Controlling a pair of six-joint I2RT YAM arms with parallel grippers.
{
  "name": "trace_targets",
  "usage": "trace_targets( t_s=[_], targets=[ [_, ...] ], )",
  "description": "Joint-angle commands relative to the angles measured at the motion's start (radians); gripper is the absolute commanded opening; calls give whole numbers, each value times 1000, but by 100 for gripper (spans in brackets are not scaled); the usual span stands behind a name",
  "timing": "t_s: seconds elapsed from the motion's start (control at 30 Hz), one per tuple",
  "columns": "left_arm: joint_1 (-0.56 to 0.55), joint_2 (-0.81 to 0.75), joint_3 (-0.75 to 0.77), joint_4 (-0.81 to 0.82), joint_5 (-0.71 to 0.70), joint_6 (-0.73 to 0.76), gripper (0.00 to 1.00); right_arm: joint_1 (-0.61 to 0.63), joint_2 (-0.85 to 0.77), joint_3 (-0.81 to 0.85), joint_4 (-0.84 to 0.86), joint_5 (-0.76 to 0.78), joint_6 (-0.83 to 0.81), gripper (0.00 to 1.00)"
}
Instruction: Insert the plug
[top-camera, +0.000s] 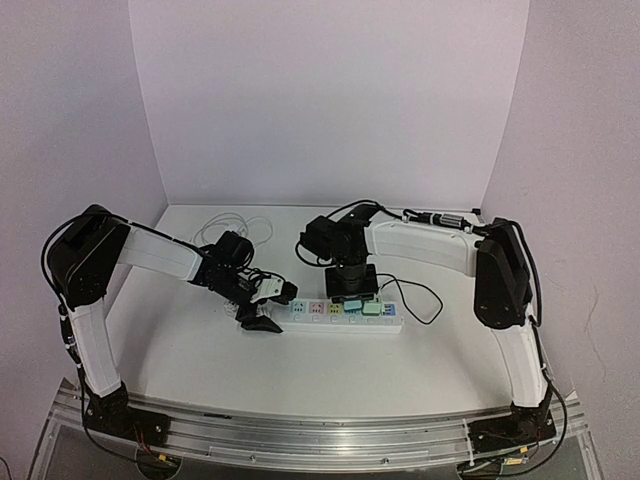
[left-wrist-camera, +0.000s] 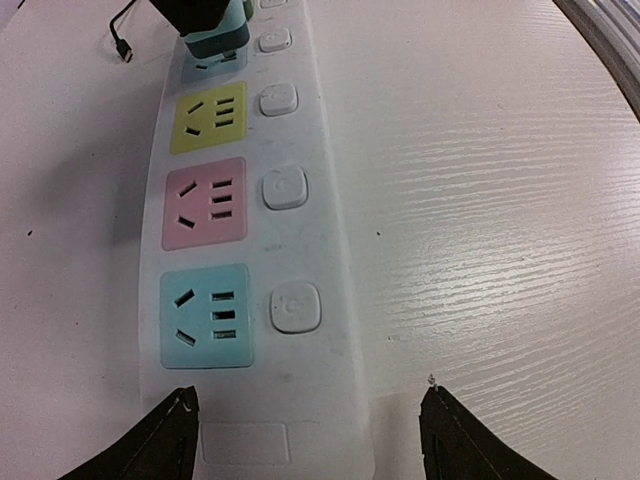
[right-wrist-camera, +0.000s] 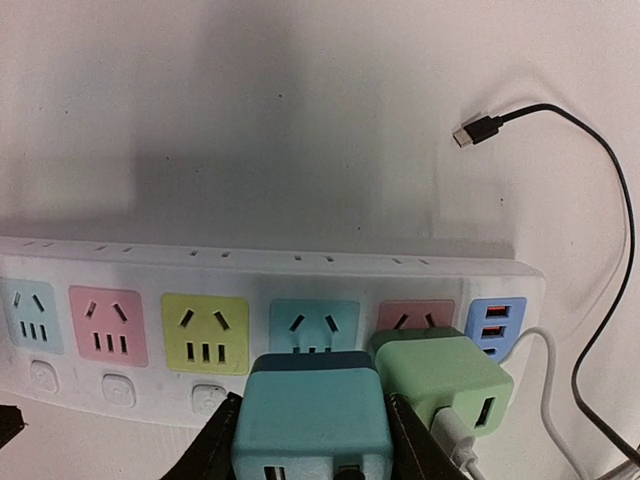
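In the right wrist view the right gripper pinches a teal plug at the bottom center of the frame, with 1 dark finger on each side of its body. The plug sits directly in front of the 4th socket, a teal one, on the white power strip. Its prongs are hidden, but it is still held a little off the face, not yet pushed in.

Just right of it a green adapter sits in the pink 5th socket, with a white cable plugged into its lower side. A black USB cable curls through the upper right, its loose end lying on the table apart from the strip.

In the left wrist view the left gripper is spread wide. Its 2 fingertips straddle the strip's near end at the bottom of the frame, 1 on each side.
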Motion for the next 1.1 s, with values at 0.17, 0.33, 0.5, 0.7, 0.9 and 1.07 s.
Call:
trace_targets(
  t_s=[0.17, 0.33, 0.5, 0.7, 0.9, 1.07],
  targets=[
    [-3, 8, 20, -13, -17, -27, 76, -49, 64, -73, -42, -128, 0, 0],
    [-3, 8, 23, -16, -19, -29, 76, -52, 47, -110, -36, -108, 5, 0],
    [-3, 8, 25, -14, -17, -31, 76, -52, 65, -121, -35, -92, -4, 0],
    [-3, 8, 25, -10, -18, -34, 76, -53, 101, -166, -28, -97, -25, 0],
    [-3, 8, 27, -7, -20, -35, 76, -54, 142, -235, 8, -169, -18, 0],
    [-2, 9, 27, -9, -23, -35, 75, -54, 140, -281, 29, -184, -6, 0]
  ],
)
